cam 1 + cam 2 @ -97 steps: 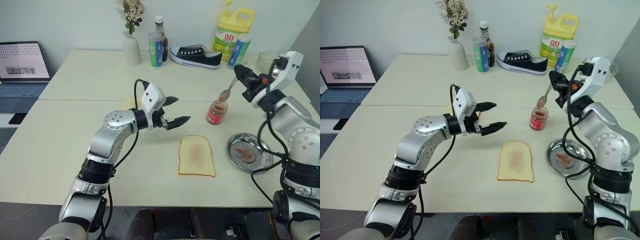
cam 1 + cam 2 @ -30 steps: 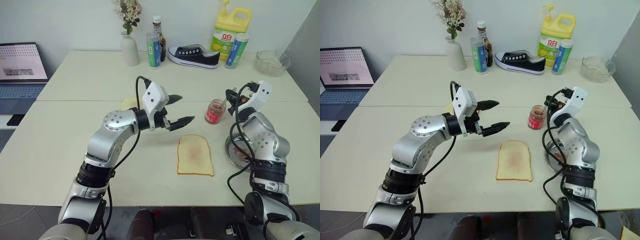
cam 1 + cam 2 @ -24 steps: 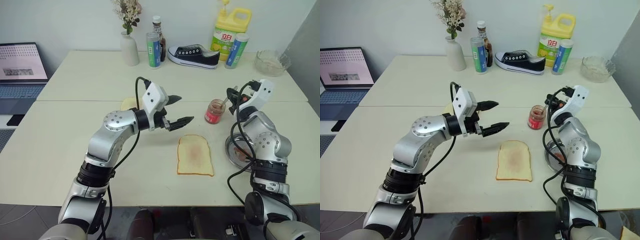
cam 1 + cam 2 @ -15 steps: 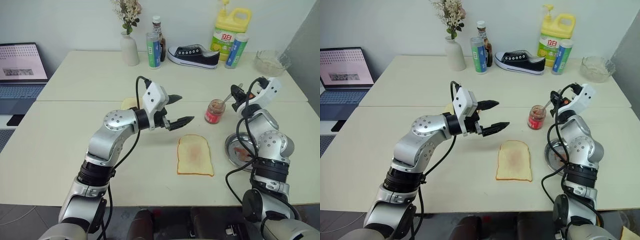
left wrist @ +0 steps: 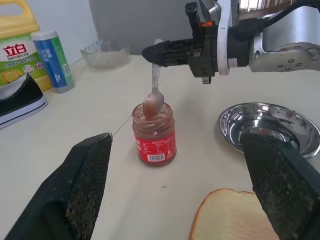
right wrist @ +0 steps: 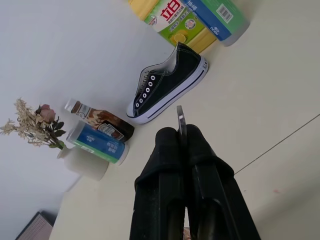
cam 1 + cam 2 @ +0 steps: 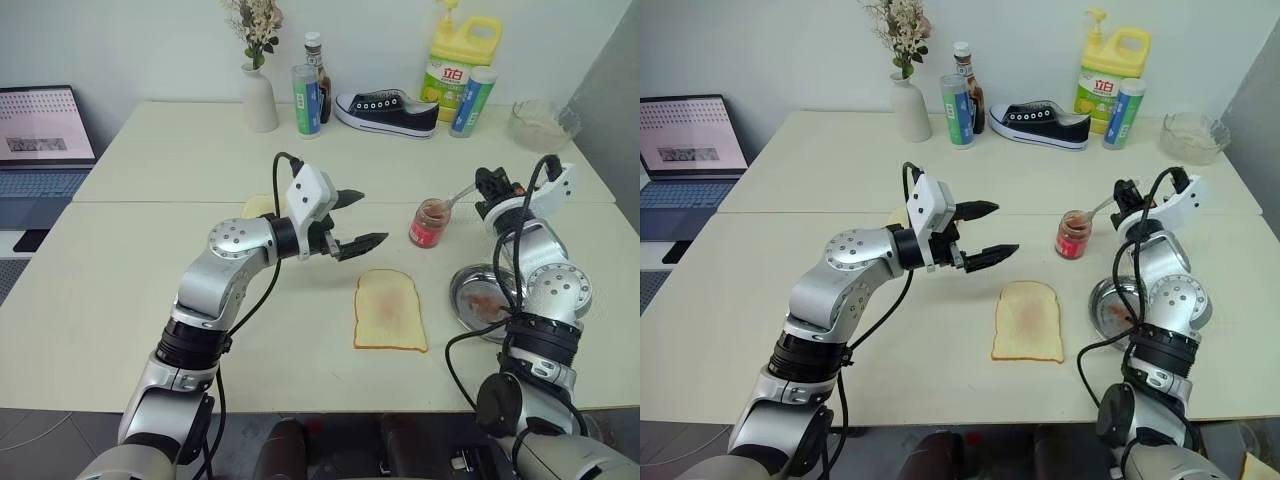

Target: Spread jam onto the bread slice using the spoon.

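Head views. My left gripper (image 7: 352,219): arm bent across the middle of the desk (image 7: 120,290), fingers spread wide and level, nothing between them, hanging above the desk up-left of the bread slice (image 7: 390,310). My right gripper (image 7: 487,187): forearm raised at the right edge, fingers pressed together on the handle of the spoon (image 7: 455,198), whose bowl dips to the mouth of the jam jar (image 7: 430,222). Bread slice lies flat near the front edge, centre browned. Steel plate (image 7: 487,296) sits right of it, partly covered by my right arm; reddish smears inside. A paler slice (image 7: 258,207) is mostly hidden behind my left wrist.

Left wrist view. My own two fingers (image 5: 87,180) stand far apart. Between them: the jar with the jam (image 5: 154,135), the spoon bowl (image 5: 153,103) coated pink just over its rim, the right gripper (image 5: 160,52) clamping the handle. The bread slice is cut off by the frame edge.

Right wrist view. My fingers (image 6: 165,165) close tight on the thin handle (image 6: 180,119); the bowl and the jar are hidden beneath them. A black shoe (image 6: 167,82) lies beyond.
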`<state>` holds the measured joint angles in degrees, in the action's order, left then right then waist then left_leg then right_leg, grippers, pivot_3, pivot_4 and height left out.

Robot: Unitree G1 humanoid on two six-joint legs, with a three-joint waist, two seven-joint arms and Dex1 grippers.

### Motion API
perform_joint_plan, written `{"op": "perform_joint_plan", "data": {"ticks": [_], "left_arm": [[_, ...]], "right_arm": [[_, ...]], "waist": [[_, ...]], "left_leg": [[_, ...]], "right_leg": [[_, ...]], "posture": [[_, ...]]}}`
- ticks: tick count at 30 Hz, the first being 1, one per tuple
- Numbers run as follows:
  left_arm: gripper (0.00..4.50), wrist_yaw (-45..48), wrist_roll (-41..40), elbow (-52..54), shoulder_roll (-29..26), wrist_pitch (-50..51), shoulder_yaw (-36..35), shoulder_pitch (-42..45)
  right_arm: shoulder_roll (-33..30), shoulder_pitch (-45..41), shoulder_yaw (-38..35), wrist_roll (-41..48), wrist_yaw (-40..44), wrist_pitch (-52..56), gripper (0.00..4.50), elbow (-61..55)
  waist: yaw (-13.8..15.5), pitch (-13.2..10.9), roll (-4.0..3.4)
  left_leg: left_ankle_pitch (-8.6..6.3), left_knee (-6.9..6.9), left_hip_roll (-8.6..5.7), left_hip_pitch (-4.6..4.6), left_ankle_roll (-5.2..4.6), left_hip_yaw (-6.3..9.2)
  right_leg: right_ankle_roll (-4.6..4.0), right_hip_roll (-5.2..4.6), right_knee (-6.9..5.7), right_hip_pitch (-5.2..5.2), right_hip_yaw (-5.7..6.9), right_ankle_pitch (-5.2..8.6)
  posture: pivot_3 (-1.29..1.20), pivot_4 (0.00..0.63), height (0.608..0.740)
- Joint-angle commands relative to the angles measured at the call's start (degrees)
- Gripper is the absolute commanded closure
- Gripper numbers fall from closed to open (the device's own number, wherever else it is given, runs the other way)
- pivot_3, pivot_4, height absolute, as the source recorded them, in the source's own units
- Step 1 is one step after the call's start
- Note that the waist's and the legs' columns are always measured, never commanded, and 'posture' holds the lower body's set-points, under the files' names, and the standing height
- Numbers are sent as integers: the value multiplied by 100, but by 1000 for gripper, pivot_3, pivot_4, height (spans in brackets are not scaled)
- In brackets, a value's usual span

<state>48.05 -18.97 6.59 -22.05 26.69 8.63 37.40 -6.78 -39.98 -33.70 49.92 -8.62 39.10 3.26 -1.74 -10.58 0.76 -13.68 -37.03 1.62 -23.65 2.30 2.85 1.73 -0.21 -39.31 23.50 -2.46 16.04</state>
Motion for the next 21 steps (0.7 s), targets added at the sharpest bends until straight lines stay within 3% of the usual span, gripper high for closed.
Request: {"op": "perform_joint_plan", "data": {"ticks": [1, 6, 12, 18, 21], "left_arm": [[264, 7, -1, 123, 35, -133, -9, 126], [264, 343, -127, 198, -126, -94, 6, 123], [264, 1214, -544, 456, -617, 104, -52, 37], [264, 2041, -722, 719, -1349, 47, 13, -441], [264, 2300, -827, 939, -1595, 95, 1, -697]], "right_arm": [[21, -212, -223, 408, -143, -198, 4461, -76], [91, -350, -493, 1182, -471, -188, 4461, -322], [-338, -36, -228, 2556, -902, 626, 4461, -1532], [-1348, 699, 1037, 3203, -390, 1593, 4461, -3021], [-1754, 1054, 1628, 3104, -34, 1742, 4461, -3546]], "waist": [[0, 0, 0], [-4, 0, 0], [-9, 0, -2], [-27, 2, -5], [-38, 1, -5]], "left_leg": [[0, 0, 0, 0, 0, 0], [0, 0, 0, 1, 0, -2], [0, 2, 3, 3, -1, 0], [-1, 2, 4, 10, -2, -1], [-1, 4, 9, 17, -3, 1]], "right_leg": [[0, 0, 0, 0, 0, 0], [0, 0, -5, 1, -1, 0], [-1, 3, -8, 1, 0, 1], [-1, 6, -8, 0, -4, 2], [-7, 13, -13, -2, -5, 6]], "posture": [[0, 150, 740], [0, 150, 740], [0, 150, 740], [0, 150, 740], [0, 150, 740]]}}
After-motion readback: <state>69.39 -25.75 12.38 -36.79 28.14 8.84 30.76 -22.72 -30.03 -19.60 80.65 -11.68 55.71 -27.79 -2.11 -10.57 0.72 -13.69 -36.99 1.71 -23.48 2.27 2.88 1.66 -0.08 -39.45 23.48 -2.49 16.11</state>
